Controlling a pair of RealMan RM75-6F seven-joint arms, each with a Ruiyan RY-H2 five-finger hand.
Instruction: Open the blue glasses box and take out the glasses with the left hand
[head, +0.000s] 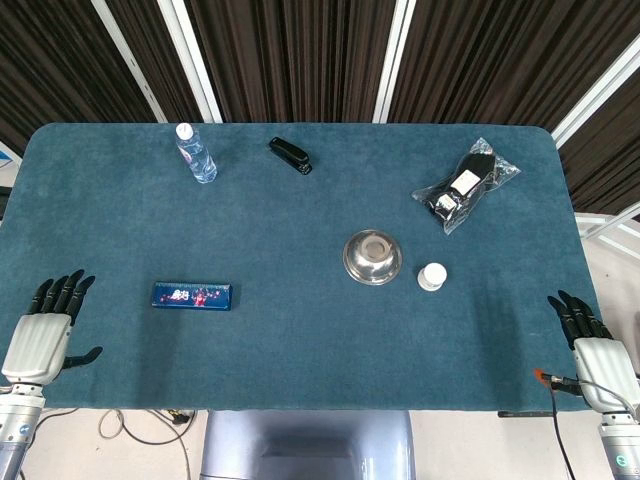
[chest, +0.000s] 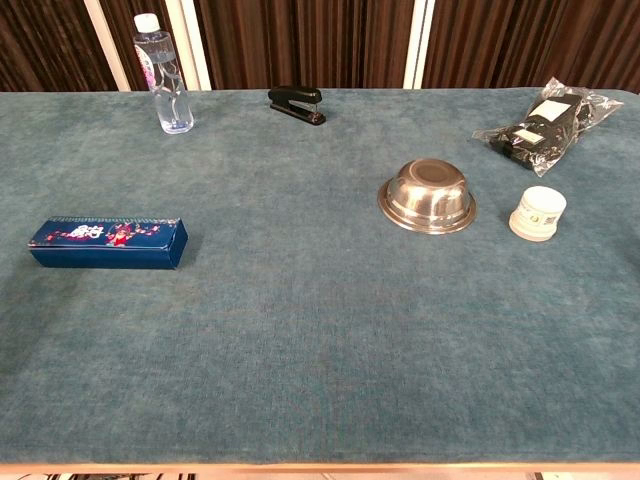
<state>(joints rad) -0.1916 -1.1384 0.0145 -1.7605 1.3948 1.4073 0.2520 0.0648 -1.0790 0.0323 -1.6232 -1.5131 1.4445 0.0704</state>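
Both hands, left hand (head: 40, 340) and right hand (head: 598, 355), rest empty with fingers extended at the near table edge; long blue patterned glasses box (head: 191, 296) lies closed, untouched — task not started.

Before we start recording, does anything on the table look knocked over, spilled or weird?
Only the steel bowl stands out: it lies upside down beside the small white jar. The blue glasses box is closed and flat; nothing is spilled.
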